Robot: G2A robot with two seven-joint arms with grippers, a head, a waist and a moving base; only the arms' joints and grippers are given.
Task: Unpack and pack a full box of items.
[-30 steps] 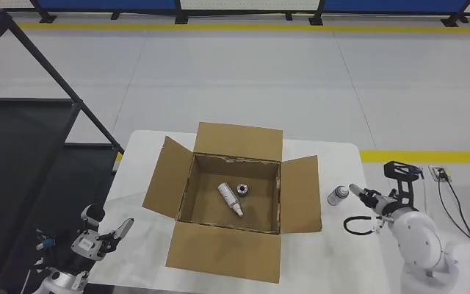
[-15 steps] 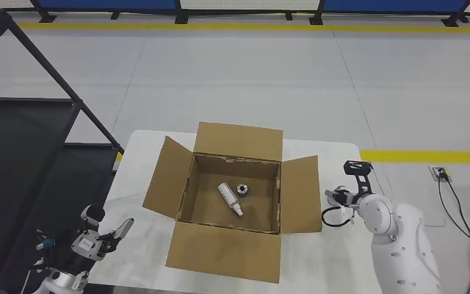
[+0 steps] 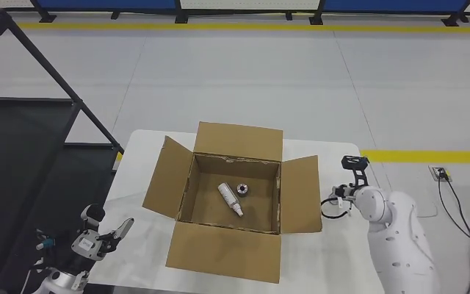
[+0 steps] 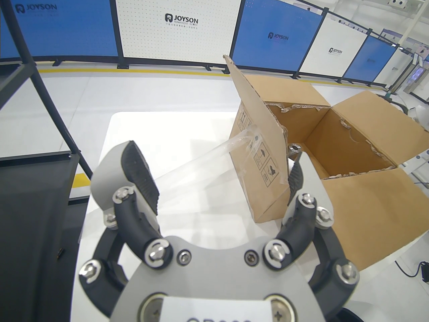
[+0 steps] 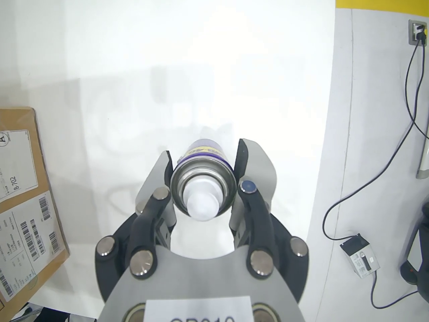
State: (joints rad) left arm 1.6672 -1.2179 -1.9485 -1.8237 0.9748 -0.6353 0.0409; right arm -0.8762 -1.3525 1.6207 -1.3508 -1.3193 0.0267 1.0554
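An open cardboard box (image 3: 228,253) sits mid-table with all flaps spread. Inside lie a white bottle (image 3: 230,198) and a small round item (image 3: 242,189). Right of the box, a spray can (image 5: 202,182) with a purple band and white cap stands upright on the white table. My right gripper (image 5: 203,165) comes down over it and is closing on its body, one finger on each side; from above this gripper (image 3: 335,198) sits just off the box's right flap. My left gripper (image 4: 214,159) hangs open and holds nothing at the table's near-left corner (image 3: 110,222), facing the box (image 4: 352,202).
A strip of clear tape (image 4: 241,139) hangs off the box's left flap. A black metal rack (image 3: 44,169) stands left of the table. The table's right edge is close to the can; a cable and a power adapter (image 5: 360,259) lie on the floor beyond it.
The right arm swung in from the table's right edge to the standing spray can and its fingers are now closing on it. The left arm and the box contents stayed put.
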